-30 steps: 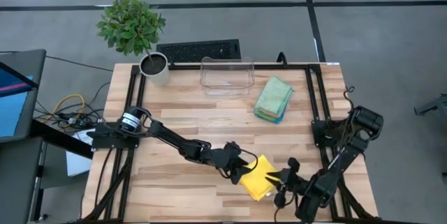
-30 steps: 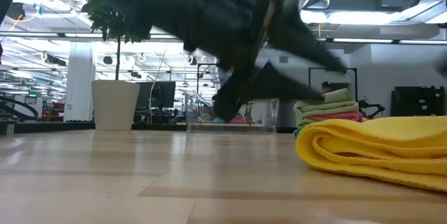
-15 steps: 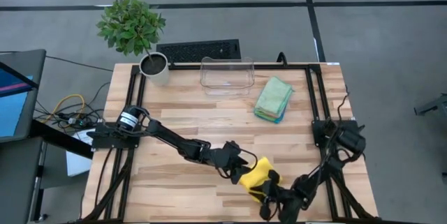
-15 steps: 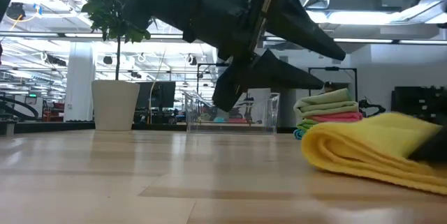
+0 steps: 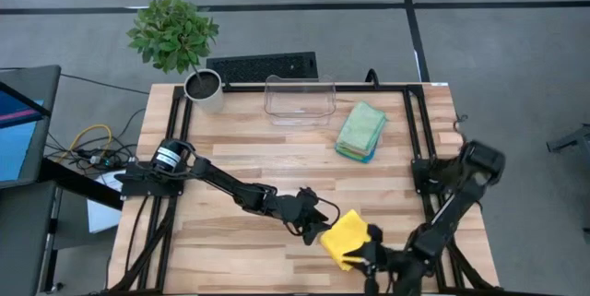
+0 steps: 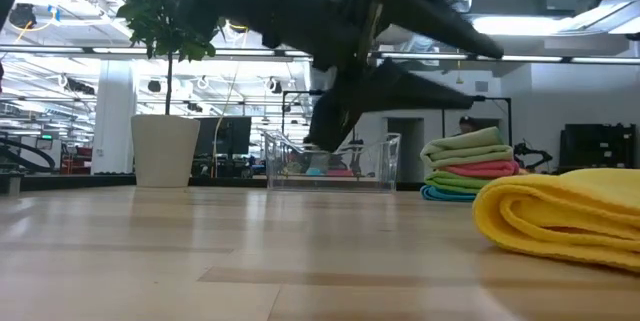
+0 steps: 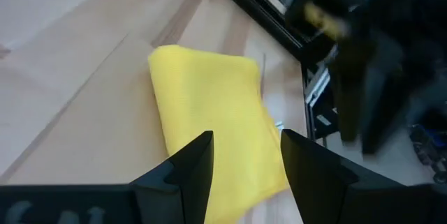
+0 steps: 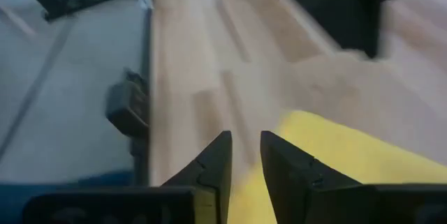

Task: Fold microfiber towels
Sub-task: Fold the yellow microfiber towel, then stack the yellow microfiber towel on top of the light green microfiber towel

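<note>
A wooden tabletop [image 5: 277,148] is lying under two dark robot arms, seen from above. At the far left corner a potted plant [image 5: 175,38] is standing in a pale pot. To its right, at the middle of the far edge, a clear plastic bin [image 5: 300,100] is sitting on the wood. Right of the bin, a stack of folded towels [image 5: 360,131] is resting, pale sage green on top with pink, bright green and blue edges showing beneath in the low view.

The left arm is reaching from the left side across the near half of the tabletop. The left pincer [image 5: 318,225] is hovering just left of the yellow towel [image 5: 348,238], its two fingers standing apart with a clear gap and nothing held between them; in its wrist view the yellow cloth is lying flat below the fingers.

The yellow towel is lying folded near the front edge, right of centre, its rounded fold facing left in the low view.

The right arm is bending down along the right side. The right pincer [image 5: 376,257] is sitting at the towel's near right edge, its fingers parted only narrowly; whether they are pinching the cloth cannot be told.
</note>
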Action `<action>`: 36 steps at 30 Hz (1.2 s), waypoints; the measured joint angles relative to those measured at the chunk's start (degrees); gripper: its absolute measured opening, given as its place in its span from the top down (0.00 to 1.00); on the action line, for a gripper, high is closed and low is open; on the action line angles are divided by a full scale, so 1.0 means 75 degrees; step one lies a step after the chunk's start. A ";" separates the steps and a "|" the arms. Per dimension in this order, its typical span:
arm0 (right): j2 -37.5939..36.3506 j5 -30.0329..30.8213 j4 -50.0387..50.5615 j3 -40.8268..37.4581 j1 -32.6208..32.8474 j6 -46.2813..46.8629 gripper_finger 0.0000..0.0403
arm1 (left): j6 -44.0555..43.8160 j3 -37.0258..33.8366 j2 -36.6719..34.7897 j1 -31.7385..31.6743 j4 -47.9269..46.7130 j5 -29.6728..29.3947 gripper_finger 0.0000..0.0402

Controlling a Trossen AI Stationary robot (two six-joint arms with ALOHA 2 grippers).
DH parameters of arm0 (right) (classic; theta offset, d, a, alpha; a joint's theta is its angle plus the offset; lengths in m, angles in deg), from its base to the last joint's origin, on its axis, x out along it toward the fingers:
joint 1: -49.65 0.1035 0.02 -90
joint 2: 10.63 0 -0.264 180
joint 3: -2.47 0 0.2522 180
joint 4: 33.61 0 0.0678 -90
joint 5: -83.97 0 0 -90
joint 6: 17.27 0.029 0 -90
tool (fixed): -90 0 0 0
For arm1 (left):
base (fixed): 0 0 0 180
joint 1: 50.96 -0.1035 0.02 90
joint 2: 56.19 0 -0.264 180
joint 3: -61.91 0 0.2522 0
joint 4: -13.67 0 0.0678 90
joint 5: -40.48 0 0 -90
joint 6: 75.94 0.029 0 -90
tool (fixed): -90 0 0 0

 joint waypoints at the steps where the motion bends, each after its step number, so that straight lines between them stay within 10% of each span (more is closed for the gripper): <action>1: -0.0335 -0.0137 0.0661 -0.0007 0.0022 0.0198 0.75 | 0.0000 0.0000 -0.0030 0.0000 -0.0029 0.0007 0.60; 10: -0.0234 0.2138 0.3291 -0.0385 0.0949 0.3154 0.75 | 0.0147 0.0000 -0.0037 -0.0019 0.0067 -0.0137 0.60; 23: 0.1973 0.1195 0.3098 -0.0497 0.0731 0.6446 0.75 | 0.0064 0.0000 -0.0037 0.0013 -0.0124 -0.0520 0.60; 36: -0.2150 -0.3548 0.5851 -0.0204 -0.0275 0.4718 0.45 | -0.0208 0.0000 -0.0134 0.0016 0.0114 0.1049 0.49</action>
